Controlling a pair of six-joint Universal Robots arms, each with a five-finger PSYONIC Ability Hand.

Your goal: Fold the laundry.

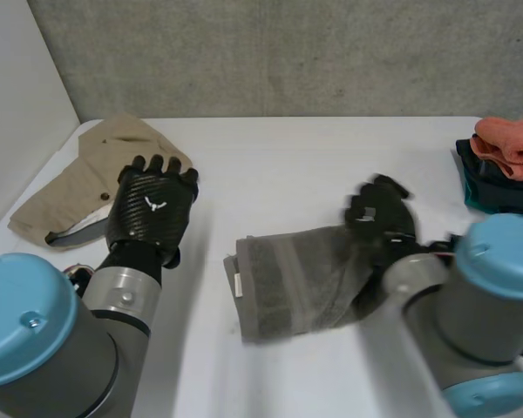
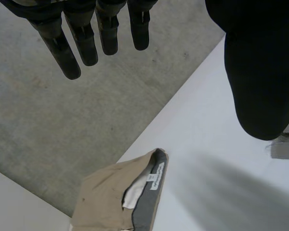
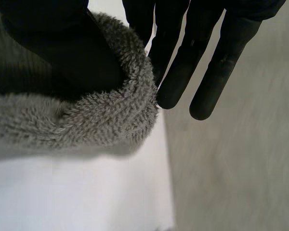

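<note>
On the near middle of the white table [image 1: 288, 157], a folded grey terry towel [image 1: 292, 283] is pinched at its right edge between thumb and fingers of the right hand [image 1: 379, 218]. Farther back, the left hand [image 1: 152, 213] is held open, fingers straight, by beige cotton trousers [image 1: 74, 187]. At the far right, an orange cloth [image 1: 510, 144] is stacked on dark teal fabric [image 1: 497, 192].

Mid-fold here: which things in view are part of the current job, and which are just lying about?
In the job: grey towel; right hand, pinching its right edge.
Lying about: tan garment, beyond the left hand; folded orange and dark cloths, stacked at the table's right edge.
</note>
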